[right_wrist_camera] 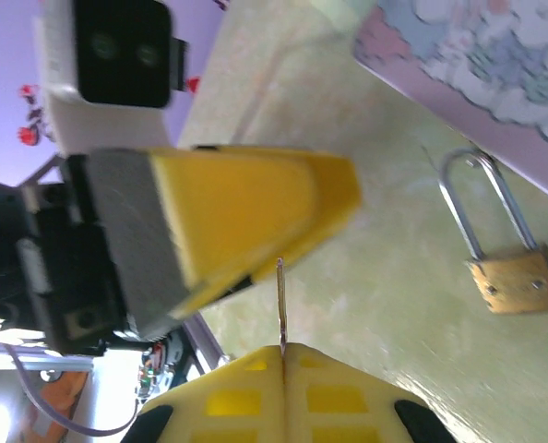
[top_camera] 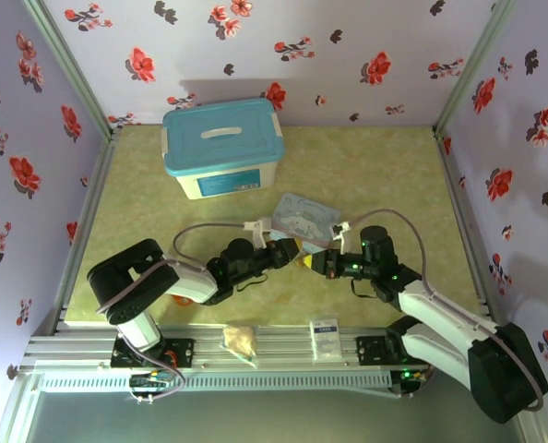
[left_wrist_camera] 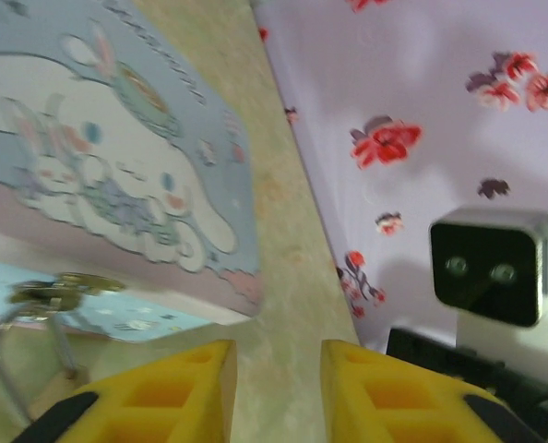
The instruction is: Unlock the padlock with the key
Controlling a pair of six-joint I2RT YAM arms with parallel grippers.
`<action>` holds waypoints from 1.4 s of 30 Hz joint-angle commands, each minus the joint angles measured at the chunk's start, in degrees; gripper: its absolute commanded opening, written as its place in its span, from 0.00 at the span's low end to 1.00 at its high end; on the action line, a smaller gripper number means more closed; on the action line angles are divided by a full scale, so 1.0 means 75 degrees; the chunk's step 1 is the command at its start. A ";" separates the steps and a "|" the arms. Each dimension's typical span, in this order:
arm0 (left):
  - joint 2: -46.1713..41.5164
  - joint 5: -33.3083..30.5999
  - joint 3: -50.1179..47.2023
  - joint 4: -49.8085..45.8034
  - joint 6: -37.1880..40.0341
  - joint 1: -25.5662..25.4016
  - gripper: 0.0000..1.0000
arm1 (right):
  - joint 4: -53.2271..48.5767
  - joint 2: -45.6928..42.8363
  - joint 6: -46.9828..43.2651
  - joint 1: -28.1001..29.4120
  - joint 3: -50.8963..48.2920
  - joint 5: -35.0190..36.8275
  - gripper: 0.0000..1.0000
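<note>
Right gripper [right_wrist_camera: 281, 351] clamped on key [right_wrist_camera: 280, 295], blade poking forward. Left gripper [left_wrist_camera: 274, 388] part-open, empty. Padlock [right_wrist_camera: 518, 281] unheld on table [right_wrist_camera: 366, 314], just beside blade, shackle toward tin [right_wrist_camera: 477, 55].

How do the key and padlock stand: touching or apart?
Apart. Right wrist view: the key sticks out of the right tool, bare table between it and the padlock.
</note>
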 commanded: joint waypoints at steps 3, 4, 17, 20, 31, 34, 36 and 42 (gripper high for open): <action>0.0305 0.0884 0.0090 0.1009 0.0437 -0.0060 0.32 | 0.0566 -0.0405 0.0314 0.0060 -0.0156 -0.0256 0.00; 0.0376 0.0886 0.0058 0.1141 0.0356 -0.0052 0.33 | 0.0568 -0.0395 0.0322 0.0055 -0.0147 -0.0265 0.00; -0.0144 -0.0167 -0.0507 0.1268 0.0186 -0.0024 0.31 | 0.0548 -0.0144 0.0323 0.0060 -0.0140 -0.0254 0.00; -0.0122 -0.0018 -0.0349 0.1266 0.0347 -0.0058 0.35 | 0.0642 -0.0013 0.0362 0.0103 -0.0137 -0.0345 0.00; -0.0527 -0.0423 -0.0626 0.0201 0.0306 0.0066 0.30 | -0.0444 0.0690 -0.0006 0.0678 0.0057 0.0169 0.00; -0.0940 -0.0876 -0.0787 -0.0906 0.0216 0.0139 0.29 | -0.0634 0.1078 -0.0037 0.0967 0.0067 0.0276 0.00; -0.1296 -0.1086 -0.0834 -0.1626 0.0216 0.0197 0.29 | -0.1034 0.1236 -0.0109 0.1083 0.0140 0.0446 0.00; -0.2324 -0.1214 -0.0305 -0.4215 0.1033 0.0244 0.32 | -0.2877 0.2038 -0.0524 0.1190 0.0805 0.0981 0.00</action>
